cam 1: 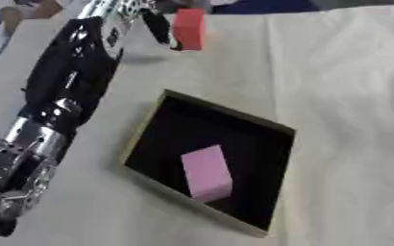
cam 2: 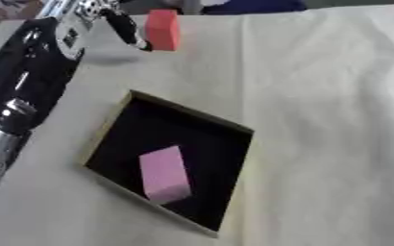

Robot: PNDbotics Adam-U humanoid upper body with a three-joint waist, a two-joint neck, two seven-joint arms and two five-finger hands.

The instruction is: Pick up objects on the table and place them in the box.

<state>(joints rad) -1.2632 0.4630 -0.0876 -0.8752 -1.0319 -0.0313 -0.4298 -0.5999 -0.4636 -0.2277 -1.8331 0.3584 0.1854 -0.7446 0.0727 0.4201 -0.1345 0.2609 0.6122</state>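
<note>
My left arm reaches in from the lower left to the far side of the table. There my left hand (cam 1: 154, 21) has its dark fingers curled against a red block (cam 1: 189, 29). The block stands on the cloth, with the hand's shadow to its left. Nearer to me lies a shallow box (cam 1: 141, 127) with a tan rim and a black inside, turned askew. A pink block (cam 1: 207, 173) lies flat in the box, toward its near corner. My right hand shows in neither view.
A cream cloth (cam 1: 343, 96) covers the table, with bare room to the right of the box. A dark blue thing (cam 1: 267, 6) lies at the far edge. The table's left edge runs along the upper left corner.
</note>
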